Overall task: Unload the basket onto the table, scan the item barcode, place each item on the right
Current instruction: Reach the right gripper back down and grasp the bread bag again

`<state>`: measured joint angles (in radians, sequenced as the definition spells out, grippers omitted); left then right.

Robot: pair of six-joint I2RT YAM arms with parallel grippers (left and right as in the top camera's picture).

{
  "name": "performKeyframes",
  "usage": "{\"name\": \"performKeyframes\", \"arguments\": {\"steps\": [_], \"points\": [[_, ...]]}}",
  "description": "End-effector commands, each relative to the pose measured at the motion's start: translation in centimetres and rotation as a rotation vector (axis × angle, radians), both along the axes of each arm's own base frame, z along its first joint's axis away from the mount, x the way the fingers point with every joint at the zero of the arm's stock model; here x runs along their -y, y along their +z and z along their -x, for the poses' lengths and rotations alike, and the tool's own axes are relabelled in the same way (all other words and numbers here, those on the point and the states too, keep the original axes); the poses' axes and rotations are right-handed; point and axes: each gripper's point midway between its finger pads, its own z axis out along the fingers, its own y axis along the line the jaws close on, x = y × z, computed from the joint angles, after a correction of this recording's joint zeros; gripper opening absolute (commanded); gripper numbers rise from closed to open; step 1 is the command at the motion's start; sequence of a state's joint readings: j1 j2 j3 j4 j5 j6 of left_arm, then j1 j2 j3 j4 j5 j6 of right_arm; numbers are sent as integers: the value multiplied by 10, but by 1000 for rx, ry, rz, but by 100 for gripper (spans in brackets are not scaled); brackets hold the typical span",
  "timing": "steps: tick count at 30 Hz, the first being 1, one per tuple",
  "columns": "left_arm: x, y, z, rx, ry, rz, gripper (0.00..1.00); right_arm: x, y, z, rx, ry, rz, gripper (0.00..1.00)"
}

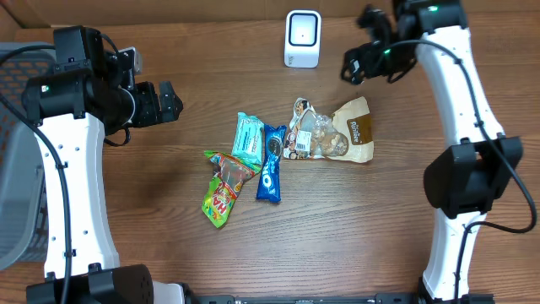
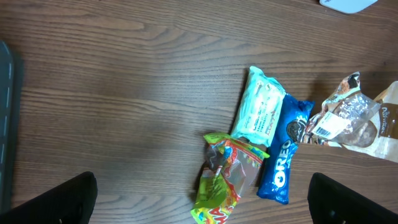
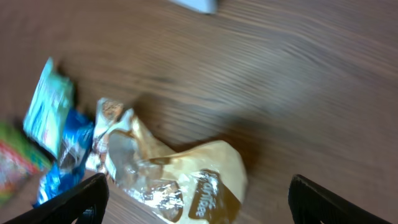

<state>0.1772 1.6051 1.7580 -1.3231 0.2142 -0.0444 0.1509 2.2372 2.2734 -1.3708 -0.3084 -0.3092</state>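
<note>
Your right gripper [image 3: 199, 199] hangs spread wide and empty near the cookie bag [image 1: 346, 131]. The bag lies flat on the table [image 1: 169, 211], tan with a crumpled clear end. Its white barcode label [image 1: 297, 145] faces up beside the Oreo pack [image 1: 271, 162].

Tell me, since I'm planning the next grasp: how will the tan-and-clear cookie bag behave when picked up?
Probably floppy: the cookie bag lies crumpled and creased. Its glossy clear film may slip. It is likely light, and the pieces visible inside could crack if squeezed.
</note>
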Motion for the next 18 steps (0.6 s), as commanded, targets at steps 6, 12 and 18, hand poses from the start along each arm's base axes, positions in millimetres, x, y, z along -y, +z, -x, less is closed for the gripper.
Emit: {"name": "performKeyframes", "arguments": {"steps": [6, 12, 18], "points": [[3, -1, 1, 1, -28, 5, 100, -50, -48, 34, 30, 466, -28, 96], [3, -1, 1, 1, -28, 5, 99, -49, -82, 42, -15, 470, -33, 94], [3, -1, 1, 1, -28, 5, 100, -50, -120, 51, -61, 470, -55, 87]]}}
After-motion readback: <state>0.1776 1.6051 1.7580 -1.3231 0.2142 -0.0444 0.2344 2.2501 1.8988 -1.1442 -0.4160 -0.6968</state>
